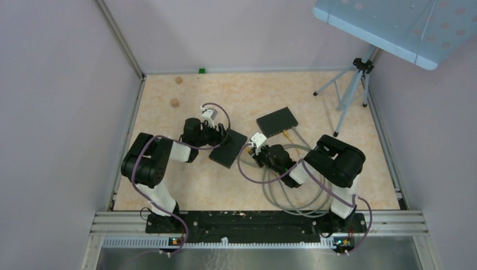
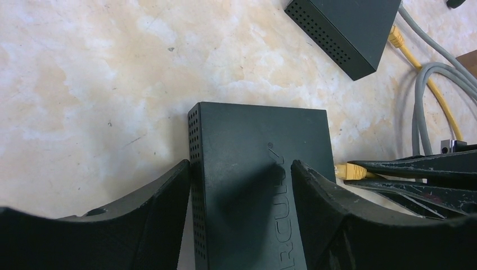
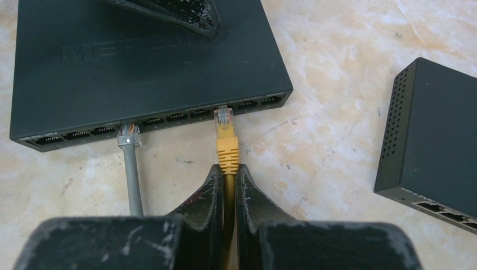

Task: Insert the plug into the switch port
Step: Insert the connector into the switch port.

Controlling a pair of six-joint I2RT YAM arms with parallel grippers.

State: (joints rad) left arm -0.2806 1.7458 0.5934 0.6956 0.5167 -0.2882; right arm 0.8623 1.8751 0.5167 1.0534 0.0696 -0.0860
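The right tool [image 3: 228,173] is pinched narrow on the yellow cord [image 3: 228,191] just behind the plug [image 3: 226,138], likely to keep the plug stiff and straight ahead, its tip at a port of the switch [image 3: 140,62]; how deep I cannot tell. The left tool [image 2: 241,167] stands wide, one finger at the switch's side edge, the other over its top, seemingly bracing it against the push. A grey cable [image 3: 130,169] lies just left of the right tool, a second switch [image 3: 433,129] well to its right, bare desk [image 3: 337,62] between.
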